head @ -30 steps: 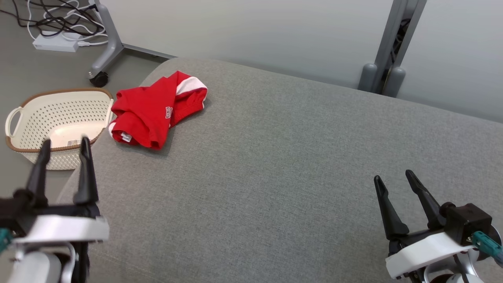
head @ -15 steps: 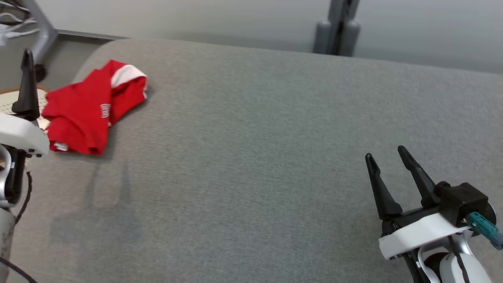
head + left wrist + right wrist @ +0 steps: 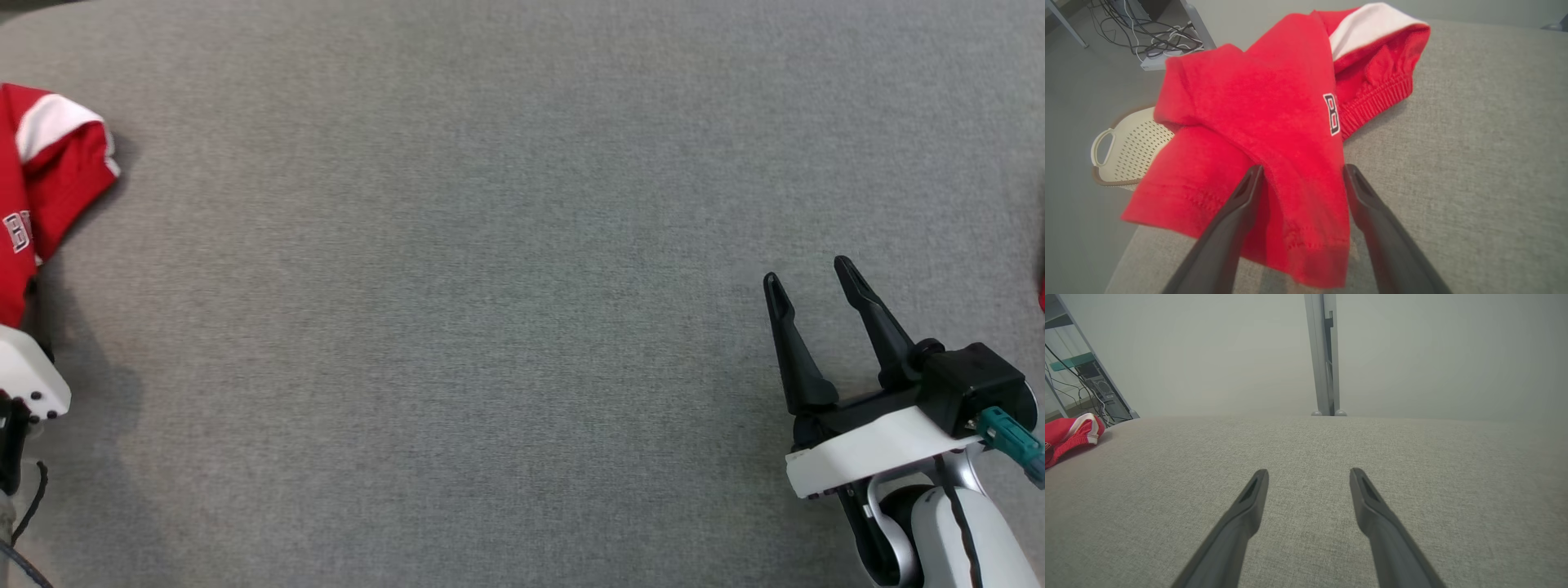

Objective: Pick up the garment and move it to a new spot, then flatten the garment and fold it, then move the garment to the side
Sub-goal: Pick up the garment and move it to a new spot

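- Garment [image 3: 1274, 122], red with a white panel, a ribbed band and a stitched letter patch, lies crumpled and doubled over itself at the 9 o'clock edge of the head view. It sits right at the rim of the grey upholstered surface [image 3: 490, 286].
- One lobe appears to overhang that rim above a perforated cream basket [image 3: 1122, 151], which stands on the floor at 9 o'clock in the left wrist view.
- The left gripper [image 3: 1303, 168] has its jaws spread wide and grips nothing. Its two dark fingers straddle a thick fold near the hem, toward 6 o'clock in its wrist view. Whether they touch the cloth I cannot tell.
- That straddle looks deliberate: closing there would likely catch several layers at once, so the whole bundle would lift rather than a single sheet peeling off.
- The right gripper [image 3: 807, 273] sits at 4 o'clock in the head view, jaws equally wide and empty, low over bare fabric and well apart from the garment.
- It seems parked there to leave the left arm room, beside the open middle that would suit laying the cloth out.
- The pick is not yet made, and nothing is flattened or folded.
- A shallow pinch could let the overhanging lobe unroll toward the basket.
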